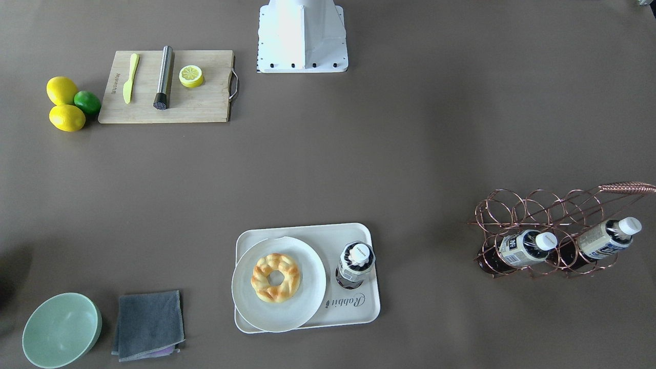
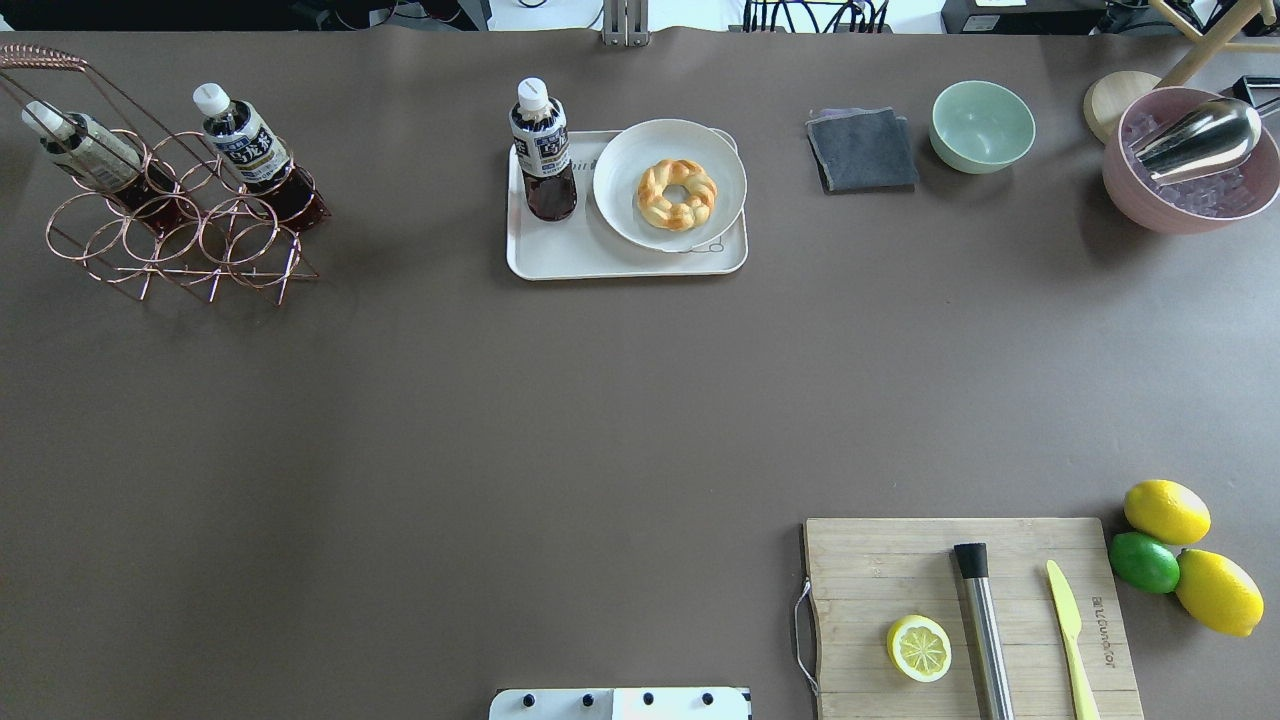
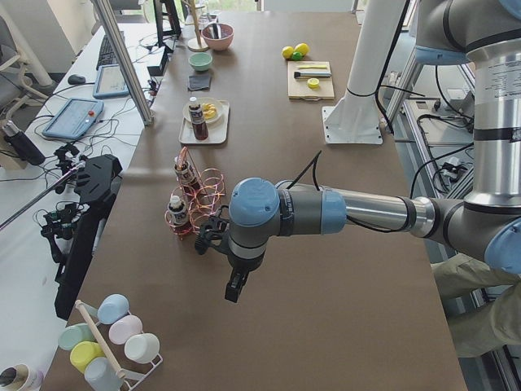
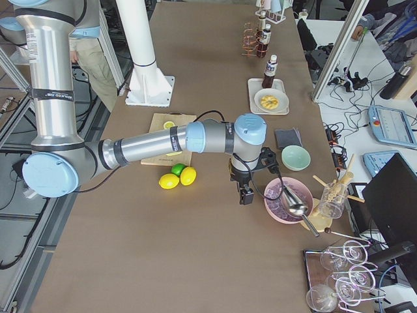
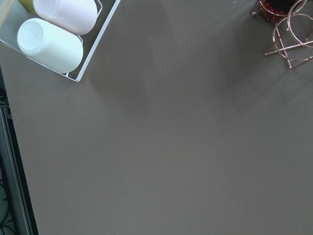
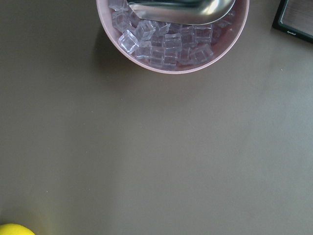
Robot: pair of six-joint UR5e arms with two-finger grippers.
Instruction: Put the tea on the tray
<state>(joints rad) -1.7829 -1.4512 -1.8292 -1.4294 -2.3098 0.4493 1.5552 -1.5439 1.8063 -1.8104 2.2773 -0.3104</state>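
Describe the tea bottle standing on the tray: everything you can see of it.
The tea bottle is small and of clear plastic, holding dark brown liquid, with a white screw cap and a cream label bearing black characters. It stands upright on the white tray, at the end nearer the copper rack, beside the round plate with a narrow gap between them. Only the tray touches it.

The left arm (image 3: 358, 213) reaches out flat with its wrist bent, so the left tool (image 3: 234, 291) points down well above the desk (image 3: 326, 326), and the right arm (image 4: 163, 142) holds the right tool (image 4: 245, 195) the same way, but I cannot tell how wide either tool is.
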